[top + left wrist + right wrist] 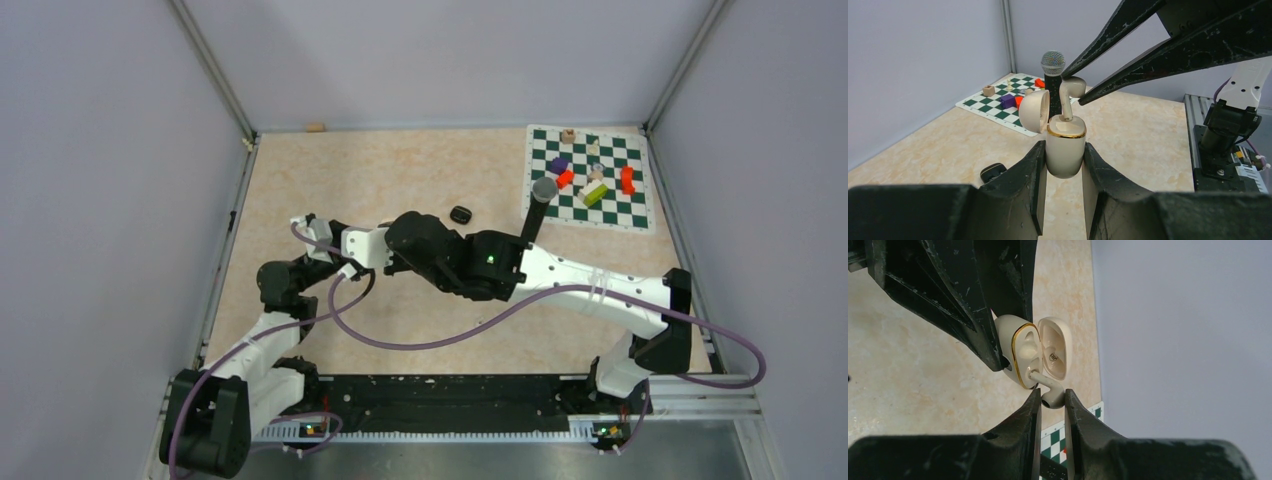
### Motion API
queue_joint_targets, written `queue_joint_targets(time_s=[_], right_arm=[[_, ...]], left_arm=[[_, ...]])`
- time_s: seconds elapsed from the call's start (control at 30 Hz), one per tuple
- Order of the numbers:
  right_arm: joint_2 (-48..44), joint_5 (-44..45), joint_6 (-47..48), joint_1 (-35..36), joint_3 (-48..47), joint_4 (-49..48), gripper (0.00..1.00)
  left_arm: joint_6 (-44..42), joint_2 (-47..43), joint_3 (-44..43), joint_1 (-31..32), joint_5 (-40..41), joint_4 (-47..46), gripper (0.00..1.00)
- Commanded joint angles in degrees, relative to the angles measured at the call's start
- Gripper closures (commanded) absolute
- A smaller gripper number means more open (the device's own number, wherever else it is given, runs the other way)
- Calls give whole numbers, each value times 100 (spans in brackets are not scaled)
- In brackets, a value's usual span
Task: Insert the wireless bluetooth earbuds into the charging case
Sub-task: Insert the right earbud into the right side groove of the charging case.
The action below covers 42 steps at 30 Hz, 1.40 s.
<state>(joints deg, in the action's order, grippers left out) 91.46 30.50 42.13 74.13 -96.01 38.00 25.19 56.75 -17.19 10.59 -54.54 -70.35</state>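
My left gripper (1064, 148) is shut on a cream charging case (1065, 157) with a gold rim and holds it upright above the table. Its lid (1034, 111) is open. My right gripper (1053, 393) is shut on a whitish earbud (1052, 398). The bud's stem reaches into the case's (1020, 352) near slot; its head still stands above the rim (1073, 87). In the top view both grippers meet at mid-table (385, 250) and hide the case. No black earbuds show.
A small black oval case (461, 214) lies on the table just beyond the grippers, also seen in the left wrist view (993, 172). A microphone (543, 190) stands at the edge of a green chessboard mat (540, 150) with coloured blocks (627, 180) at the far right.
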Motion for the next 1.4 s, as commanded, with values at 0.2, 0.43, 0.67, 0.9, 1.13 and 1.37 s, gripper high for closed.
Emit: queue_joint_targets(time_s=[0.2, 0.43, 0.67, 0.9, 1.13, 1.37], right_arm=[[-262, 224, 155, 10, 152, -277, 83], [-187, 164, 148, 3, 131, -328, 83], [-220, -223, 24, 35, 100, -69, 83], [-236, -202, 100, 92, 268, -58, 83], [-229, 368, 356, 93, 444, -549, 83], [-293, 500, 401, 83, 362, -618, 83]], left_arm=[[69, -66, -65, -39, 102, -348, 100], [108, -70, -74, -39, 103, -361, 100], [125, -68, -74, -39, 103, -374, 100], [152, -50, -83, -44, 115, -392, 100], [153, -46, -84, -39, 109, -393, 100], [151, -52, -76, -39, 103, -389, 100]])
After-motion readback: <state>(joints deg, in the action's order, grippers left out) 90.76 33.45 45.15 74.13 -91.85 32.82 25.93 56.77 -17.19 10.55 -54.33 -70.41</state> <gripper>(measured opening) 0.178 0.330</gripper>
